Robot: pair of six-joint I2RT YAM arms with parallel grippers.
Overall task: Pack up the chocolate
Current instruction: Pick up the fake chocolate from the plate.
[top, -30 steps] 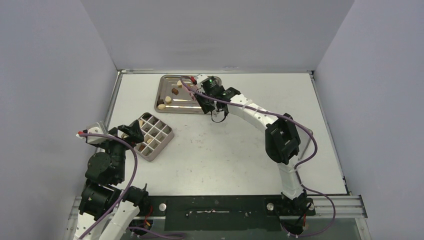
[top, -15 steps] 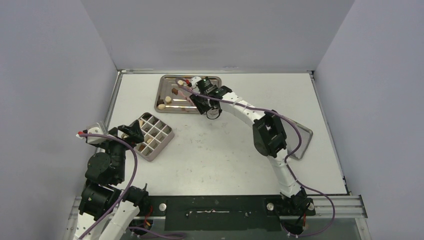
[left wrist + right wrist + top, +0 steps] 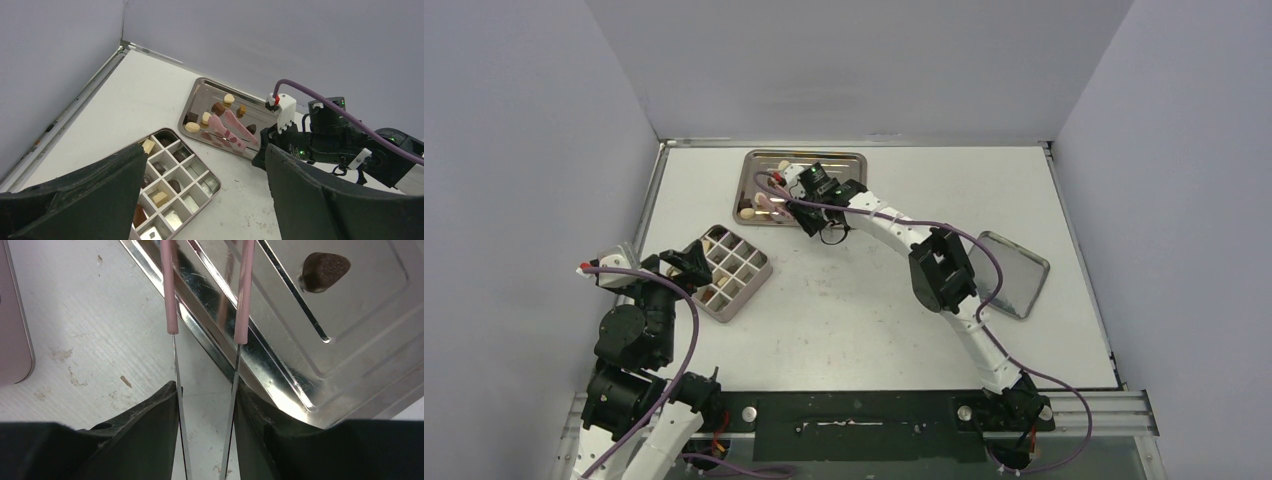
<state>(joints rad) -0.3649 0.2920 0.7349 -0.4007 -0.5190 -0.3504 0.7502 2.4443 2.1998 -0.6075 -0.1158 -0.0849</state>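
Observation:
Small chocolate chunks lie in the steel tray (image 3: pixel 849 160) at the back; the left wrist view shows a brown one (image 3: pixel 218 107) and a cream one (image 3: pixel 192 127) there. More sit in the divided box (image 3: pixel 759 268), such as a cream piece (image 3: pixel 160 198). My right gripper (image 3: pixel 809 207) is shut on the pink tongs (image 3: pixel 771 201) at the tray's front edge, their tips over the tray. In the right wrist view the tong arms (image 3: pixel 170 290) stay apart between my fingers (image 3: pixel 150 425), with a dark chunk (image 3: pixel 325 271) to the right. My left gripper (image 3: pixel 686 265) is open over the box's left edge.
A loose metal lid (image 3: pixel 1009 262) lies on the table to the right. Grey walls close in the table on three sides. The box's corner (image 3: pixel 12 340) shows at the left of the right wrist view.
My right gripper has moved left along the tray's front edge with the tongs, and its arm has swung off the lid. The left arm has not moved.

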